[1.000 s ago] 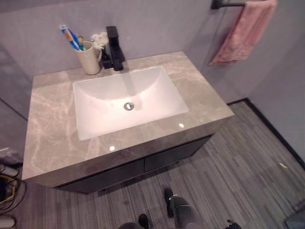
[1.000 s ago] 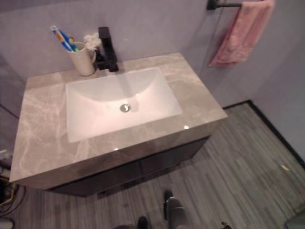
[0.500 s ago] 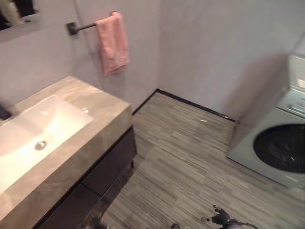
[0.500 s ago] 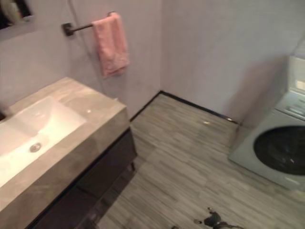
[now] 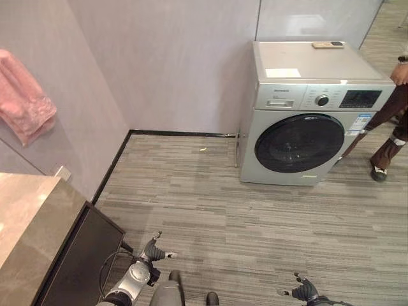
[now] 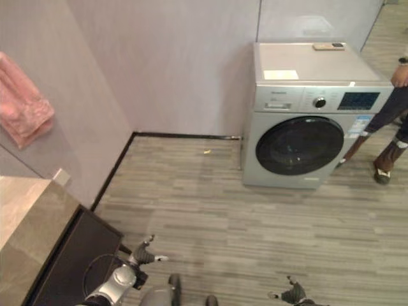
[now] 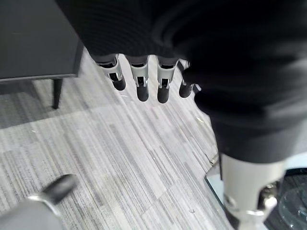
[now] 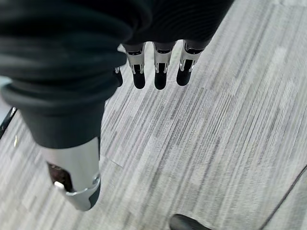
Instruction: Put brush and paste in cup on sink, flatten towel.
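Now one towel (image 5: pixel 24 105), one washing machine (image 5: pixel 312 115)

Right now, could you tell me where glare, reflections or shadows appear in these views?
Left eye view: the silver front-loading washing machine has a pale sheen on its top and a dim reflection in its dark round door. Right eye view: the grey marble countertop glares pale at the picture's edge. Left wrist view: the dark cabinet shadows the striped grey floor beneath.
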### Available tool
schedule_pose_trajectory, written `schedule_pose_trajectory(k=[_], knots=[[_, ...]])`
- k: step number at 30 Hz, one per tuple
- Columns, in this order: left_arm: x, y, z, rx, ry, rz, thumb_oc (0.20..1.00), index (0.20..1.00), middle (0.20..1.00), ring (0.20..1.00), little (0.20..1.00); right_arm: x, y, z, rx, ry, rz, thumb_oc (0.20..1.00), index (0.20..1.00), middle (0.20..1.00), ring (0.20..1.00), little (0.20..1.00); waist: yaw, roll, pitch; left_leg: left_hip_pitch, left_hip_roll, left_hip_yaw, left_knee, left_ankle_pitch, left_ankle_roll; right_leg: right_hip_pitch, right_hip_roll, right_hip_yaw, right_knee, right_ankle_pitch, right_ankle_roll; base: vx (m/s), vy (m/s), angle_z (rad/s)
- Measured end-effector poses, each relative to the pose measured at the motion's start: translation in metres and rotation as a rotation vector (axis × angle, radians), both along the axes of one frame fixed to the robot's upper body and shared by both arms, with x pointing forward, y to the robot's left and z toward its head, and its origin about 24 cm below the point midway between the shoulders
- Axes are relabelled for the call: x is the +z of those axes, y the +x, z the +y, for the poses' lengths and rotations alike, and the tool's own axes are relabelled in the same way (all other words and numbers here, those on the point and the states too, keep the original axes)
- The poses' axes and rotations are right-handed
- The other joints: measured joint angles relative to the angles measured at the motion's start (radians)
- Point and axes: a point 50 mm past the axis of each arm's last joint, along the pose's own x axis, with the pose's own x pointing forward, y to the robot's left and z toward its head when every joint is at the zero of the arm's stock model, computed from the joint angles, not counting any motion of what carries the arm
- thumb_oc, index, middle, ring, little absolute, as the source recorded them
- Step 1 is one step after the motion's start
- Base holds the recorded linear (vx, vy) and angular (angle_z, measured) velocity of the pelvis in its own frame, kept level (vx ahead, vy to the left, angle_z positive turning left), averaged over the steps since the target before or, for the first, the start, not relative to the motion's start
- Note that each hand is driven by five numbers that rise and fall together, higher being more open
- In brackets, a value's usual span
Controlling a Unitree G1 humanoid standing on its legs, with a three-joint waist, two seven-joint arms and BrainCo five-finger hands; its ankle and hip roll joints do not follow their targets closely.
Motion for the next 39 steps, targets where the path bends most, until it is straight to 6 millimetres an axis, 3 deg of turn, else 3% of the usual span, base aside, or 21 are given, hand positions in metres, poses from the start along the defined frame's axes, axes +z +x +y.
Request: schedule_pose_trajectory(k=[3, 4, 5, 6, 7, 8, 10, 12, 14, 15, 17, 20, 22, 25, 26, 29, 31, 32, 35, 37, 39], knots=[[-0.003, -0.007, 0.006, 0.018, 0.005, 0.018, 1.000, 1.000, 1.000, 1.000, 1.000, 0.003, 0.013, 0.002, 0.010, 0.005, -0.035, 1.000, 1.000, 1.000, 1.000, 1.000, 0.019, 0.000, 0.008, 0.031, -0.058, 0.000, 0.033, -0.009, 0.028, 0.018, 0.024, 0.039, 0.019, 0.002, 0.001, 0.13, 0.166, -0.39], [-0.003, -0.008, 0.005, 0.015, 0.003, 0.019, 1.000, 1.000, 1.000, 1.000, 1.000, 0.004, 0.017, 0.004, 0.009, 0.009, -0.046, 1.000, 1.000, 1.000, 1.000, 1.000, 0.018, -0.009, 0.012, 0.042, -0.097, -0.003, 0.043, -0.014, 0.081, 0.020, 0.021, 0.039, 0.025, -0.014, 0.027, 0.36, 0.359, 0.00], [-0.005, -0.008, -0.004, 0.012, -0.022, 0.028, 1.000, 1.000, 1.000, 1.000, 1.000, 0.006, 0.019, -0.001, -0.018, 0.005, -0.054, 1.000, 1.000, 1.000, 1.000, 1.000, 0.005, 0.042, 0.037, 0.097, -0.090, 0.006, -0.006, -0.011, 0.165, -0.006, 0.024, -0.048, 0.151, -0.212, 0.156, 0.30, 0.272, -0.25], [-0.008, -0.012, -0.009, 0.024, -0.042, 0.037, 1.000, 1.000, 1.000, 1.000, 1.000, 0.012, 0.031, -0.007, -0.013, -0.010, -0.085, 1.000, 1.000, 1.000, 1.000, 1.000, 0.026, 0.065, 0.042, 0.122, -0.045, 0.017, -0.008, -0.019, 0.176, -0.044, 0.004, -0.075, 0.262, -0.272, 0.054, 0.32, 0.284, -0.49], [-0.011, -0.019, -0.009, 0.023, -0.048, 0.059, 1.000, 1.000, 1.000, 1.000, 1.000, 0.013, 0.033, -0.005, -0.022, -0.003, -0.094, 1.000, 1.000, 1.000, 1.000, 1.000, 0.027, 0.060, 0.033, 0.120, -0.021, 0.031, 0.022, -0.034, 0.123, -0.035, -0.017, -0.111, 0.249, -0.232, -0.029, 0.21, 0.220, -0.26], [-0.013, -0.026, -0.010, 0.000, -0.052, 0.080, 1.000, 1.000, 1.000, 1.000, 1.000, 0.009, 0.029, 0.000, -0.050, 0.024, -0.094, 1.000, 1.000, 1.000, 1.000, 1.000, 0.004, 0.044, 0.011, 0.121, -0.055, 0.049, 0.029, -0.039, 0.110, 0.000, -0.047, -0.122, 0.221, -0.224, -0.012, 0.20, 0.217, -0.02], [-0.011, -0.024, -0.010, -0.001, -0.059, 0.063, 1.000, 1.000, 1.000, 1.000, 1.000, 0.008, 0.026, 0.001, -0.051, 0.032, -0.087, 1.000, 1.000, 1.000, 1.000, 1.000, 0.014, 0.017, 0.015, 0.116, -0.119, 0.088, 0.036, -0.070, 0.168, -0.022, -0.066, -0.108, 0.268, -0.225, 0.025, 0.07, 0.166, -0.07], [-0.006, -0.016, -0.009, -0.013, -0.056, 0.035, 1.000, 1.000, 1.000, 1.000, 1.000, 0.008, 0.025, 0.003, -0.036, 0.036, -0.086, 1.000, 1.000, 1.000, 1.000, 1.000, 0.018, 0.060, 0.015, 0.197, -0.104, 0.126, -0.091, -0.015, 0.239, -0.145, -0.002, -0.110, 0.564, -0.212, 0.106, 0.13, 0.206, 0.00], [-0.003, -0.012, -0.001, -0.010, -0.039, 0.022, 1.000, 1.000, 1.000, 1.000, 1.000, 0.010, 0.028, 0.012, -0.003, 0.068, -0.113, 1.000, 1.000, 1.000, 1.000, 1.000, 0.004, 0.043, 0.026, 0.247, -0.103, 0.096, -0.138, -0.023, 0.240, -0.266, -0.058, -0.145, 0.776, -0.230, 0.155, 0.28, 0.180, 0.26], [-0.003, -0.013, 0.001, 0.003, -0.042, 0.021, 1.000, 1.000, 1.000, 1.000, 1.000, 0.012, 0.032, 0.012, -0.001, 0.071, -0.131, 1.000, 1.000, 1.000, 1.000, 1.000, 0.000, 0.033, 0.026, 0.263, -0.105, 0.097, -0.141, -0.049, 0.231, -0.332, -0.113, -0.106, 0.779, -0.239, 0.197, 0.36, 0.108, -0.04], [-0.007, -0.016, 0.001, -0.009, -0.032, 0.050, 1.000, 1.000, 1.000, 1.000, 1.000, 0.014, 0.036, 0.014, -0.003, 0.078, -0.150, 1.000, 1.000, 1.000, 1.000, 1.000, -0.018, 0.029, 0.038, 0.271, -0.094, 0.080, -0.134, -0.073, 0.220, -0.408, -0.113, -0.007, 0.695, -0.228, 0.218, 0.30, 0.054, 0.03], [-0.009, -0.017, 0.005, 0.003, -0.016, 0.067, 1.000, 1.000, 1.000, 1.000, 1.000, 0.009, 0.025, 0.016, -0.021, 0.094, -0.129, 1.000, 1.000, 1.000, 1.000, 1.000, -0.040, 0.014, 0.046, 0.288, -0.066, 0.032, -0.146, -0.085, 0.207, -0.451, -0.140, -0.042, 0.404, -0.160, 0.222, 0.39, 0.004, 0.49], [-0.010, -0.013, 0.004, -0.011, -0.003, 0.081, 1.000, 1.000, 1.000, 1.000, 1.000, 0.001, 0.009, 0.014, -0.068, 0.095, -0.069, 1.000, 1.000, 1.000, 1.000, 1.000, -0.061, -0.006, 0.047, 0.271, -0.040, -0.038, -0.111, -0.123, 0.159, -0.450, -0.162, -0.022, 0.162, -0.117, 0.295, 0.46, -0.001, 0.94], [-0.012, -0.010, 0.001, -0.045, 0.028, 0.102, 1.000, 1.000, 1.000, 1.000, 1.000, -0.008, -0.007, 0.021, -0.110, 0.118, -0.019, 1.000, 1.000, 1.000, 1.000, 1.000, -0.095, -0.053, 0.028, 0.335, -0.004, -0.171, -0.163, -0.159, 0.085, -0.404, -0.171, 0.049, 0.132, -0.048, 0.305, 0.68, -0.131, 1.18], [-0.016, -0.015, 0.003, -0.053, 0.044, 0.136, 1.000, 1.000, 1.000, 1.000, 1.000, -0.009, -0.011, 0.022, -0.133, 0.131, -0.026, 1.000, 1.000, 1.000, 1.000, 1.000, -0.133, -0.041, 0.022, 0.361, 0.025, -0.197, -0.072, -0.211, 0.015, -0.359, -0.126, 0.067, 0.172, -0.012, 0.277, 0.54, -0.173, 0.94], [-0.022, -0.019, -0.023, -0.060, -0.015, 0.154, 1.000, 1.000, 1.000, 1.000, 1.000, -0.005, -0.021, 0.001, -0.160, 0.097, -0.017, 1.000, 1.000, 1.000, 1.000, 1.000, -0.150, 0.016, -0.024, 0.285, -0.012, -0.192, 0.281, -0.302, -0.021, -0.327, -0.064, 0.041, 0.193, -0.002, 0.217, 0.42, -0.190, 0.42], [-0.021, -0.014, -0.026, -0.062, -0.018, 0.147, 1.000, 1.000, 1.000, 1.000, 1.000, -0.008, -0.030, -0.001, -0.179, 0.095, 0.014, 1.000, 1.000, 1.000, 1.000, 1.000, -0.168, 0.012, -0.041, 0.223, -0.002, -0.220, 0.406, -0.272, -0.075, -0.305, -0.063, -0.005, 0.174, 0.015, 0.154, 0.39, -0.264, 0.75], [-0.017, -0.005, -0.027, -0.055, -0.014, 0.126, 1.000, 1.000, 1.000, 1.000, 1.000, -0.011, -0.037, 0.003, -0.198, 0.105, 0.035, 1.000, 1.000, 1.000, 1.000, 1.000, -0.160, 0.000, -0.042, 0.158, -0.007, -0.237, 0.508, -0.175, -0.148, -0.293, -0.063, -0.022, 0.183, 0.017, 0.111, 0.20, -0.203, 0.75], [-0.016, -0.001, -0.020, -0.047, 0.003, 0.123, 1.000, 1.000, 1.000, 1.000, 1.000, -0.015, -0.040, 0.006, -0.177, 0.098, 0.079, 1.000, 1.000, 1.000, 1.000, 1.000, -0.134, -0.044, -0.031, 0.067, 0.021, -0.164, 0.630, -0.021, -0.087, -0.278, -0.061, -0.053, 0.181, 0.018, 0.058, 0.25, -0.175, 0.42], [-0.012, 0.005, -0.005, -0.023, 0.043, 0.115, 1.000, 1.000, 1.000, 1.000, 1.000, -0.015, -0.032, 0.008, -0.173, 0.094, 0.077, 1.000, 1.000, 1.000, 1.000, 1.000, -0.123, -0.084, 0.013, -0.005, 0.106, 0.042, 0.667, -0.033, -0.052, -0.284, -0.074, -0.095, 0.207, -0.006, 0.012, 0.39, -0.068, 0.89], [-0.014, 0.000, -0.004, -0.016, 0.044, 0.122, 1.000, 1.000, 1.000, 1.000, 1.000, -0.012, -0.025, 0.001, -0.186, 0.076, 0.061, 1.000, 1.000, 1.000, 1.000, 1.000, -0.098, -0.072, 0.018, -0.002, 0.072, 0.131, 0.350, -0.061, -0.018, -0.239, -0.087, -0.103, 0.089, -0.064, 0.135, 0.56, 0.068, 0.76]])
